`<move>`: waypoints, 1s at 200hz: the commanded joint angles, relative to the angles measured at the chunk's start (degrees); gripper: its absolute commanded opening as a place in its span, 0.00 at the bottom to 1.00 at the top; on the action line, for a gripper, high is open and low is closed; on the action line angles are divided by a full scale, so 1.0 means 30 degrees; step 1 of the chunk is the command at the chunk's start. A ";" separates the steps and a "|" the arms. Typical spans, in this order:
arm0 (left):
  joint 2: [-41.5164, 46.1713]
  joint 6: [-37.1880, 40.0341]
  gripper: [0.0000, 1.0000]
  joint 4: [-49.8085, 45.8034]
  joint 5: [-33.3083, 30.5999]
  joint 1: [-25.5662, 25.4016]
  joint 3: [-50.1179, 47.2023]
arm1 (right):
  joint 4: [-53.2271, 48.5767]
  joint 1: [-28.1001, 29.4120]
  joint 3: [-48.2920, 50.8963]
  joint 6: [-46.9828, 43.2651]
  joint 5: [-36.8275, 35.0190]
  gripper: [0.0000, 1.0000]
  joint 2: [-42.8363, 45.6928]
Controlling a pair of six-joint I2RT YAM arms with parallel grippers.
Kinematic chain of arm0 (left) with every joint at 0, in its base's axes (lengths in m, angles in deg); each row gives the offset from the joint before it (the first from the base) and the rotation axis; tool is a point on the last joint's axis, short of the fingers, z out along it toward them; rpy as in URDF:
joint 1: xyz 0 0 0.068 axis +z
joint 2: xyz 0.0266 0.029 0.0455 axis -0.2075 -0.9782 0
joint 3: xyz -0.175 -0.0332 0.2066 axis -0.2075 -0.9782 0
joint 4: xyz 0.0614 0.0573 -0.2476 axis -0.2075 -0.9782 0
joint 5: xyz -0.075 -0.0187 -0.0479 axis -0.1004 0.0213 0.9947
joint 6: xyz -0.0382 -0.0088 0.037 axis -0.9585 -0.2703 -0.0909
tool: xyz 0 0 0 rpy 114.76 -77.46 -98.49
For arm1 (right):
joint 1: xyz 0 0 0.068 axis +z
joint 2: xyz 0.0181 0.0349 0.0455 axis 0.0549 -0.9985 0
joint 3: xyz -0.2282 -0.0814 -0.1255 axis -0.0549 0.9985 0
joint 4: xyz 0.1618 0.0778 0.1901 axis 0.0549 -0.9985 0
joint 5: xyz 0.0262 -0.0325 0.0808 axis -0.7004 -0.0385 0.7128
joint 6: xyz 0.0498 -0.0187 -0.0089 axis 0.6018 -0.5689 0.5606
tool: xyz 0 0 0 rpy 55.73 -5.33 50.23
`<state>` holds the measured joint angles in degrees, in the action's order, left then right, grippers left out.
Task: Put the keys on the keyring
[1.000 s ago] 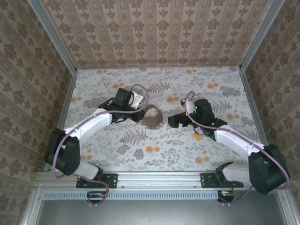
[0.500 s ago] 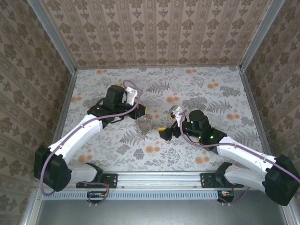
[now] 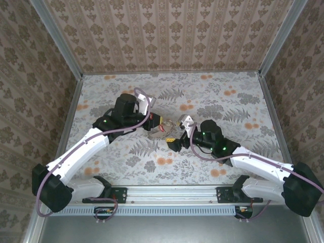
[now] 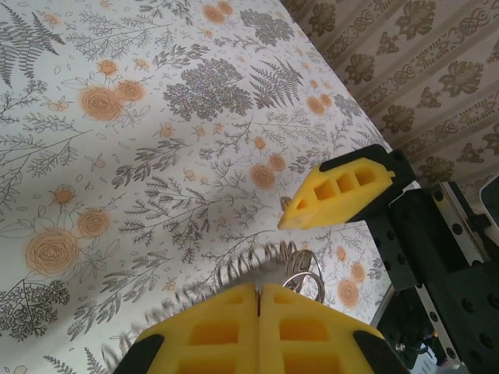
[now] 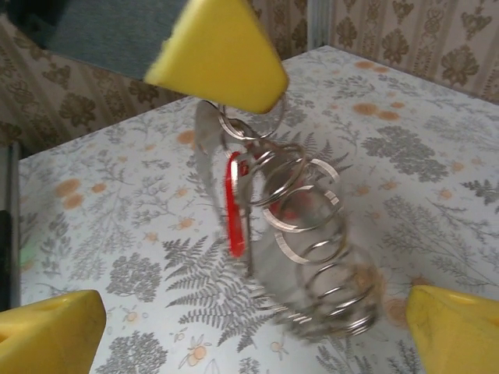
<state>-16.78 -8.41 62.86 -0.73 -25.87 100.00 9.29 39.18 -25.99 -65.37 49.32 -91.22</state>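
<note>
My left gripper (image 3: 153, 123) (image 4: 258, 290) is shut on the keyring (image 3: 163, 127), a loose chain of silver rings that dangles above the table and blurs as it swings. In the right wrist view the keyring (image 5: 312, 234) hangs from the left gripper's yellow fingertips (image 5: 218, 47), and a small red piece (image 5: 234, 206) hangs beside the rings. My right gripper (image 3: 174, 138) (image 5: 249, 335) is open just right of the keyring, one finger to each side below it. The right gripper's yellow finger (image 4: 343, 191) shows beyond the rings in the left wrist view. The keys are hidden.
The floral table surface (image 3: 228, 96) runs out to patterned walls on three sides. The metal rail (image 3: 167, 192) with both arm bases lies along the near edge. Bare table lies at the back and far right.
Both arms have closed in on each other. The left gripper carried the keyring slightly right and up. The right arm swung left, over where a small orange-headed key lay, up to the keyring.
</note>
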 commanded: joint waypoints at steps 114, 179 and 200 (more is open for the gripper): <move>0.1142 0.0991 0.00 -0.0560 0.2120 -0.0246 0.1280 | 0.0621 0.0042 -0.1259 -0.2032 0.0146 0.95 0.0045; 0.1143 0.0590 0.00 -0.0079 0.2572 -0.0301 0.1187 | 0.1793 0.0041 -0.1914 -0.1614 0.1947 0.70 -0.1634; 0.1172 0.0726 0.00 -0.0290 0.2381 -0.0330 0.1192 | 0.1824 0.0034 -0.1814 -0.1672 0.1995 0.36 -0.1473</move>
<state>-14.95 -6.84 60.33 5.18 -26.31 101.77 12.31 39.18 -30.01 -70.26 53.41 -96.03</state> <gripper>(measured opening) 0.045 0.502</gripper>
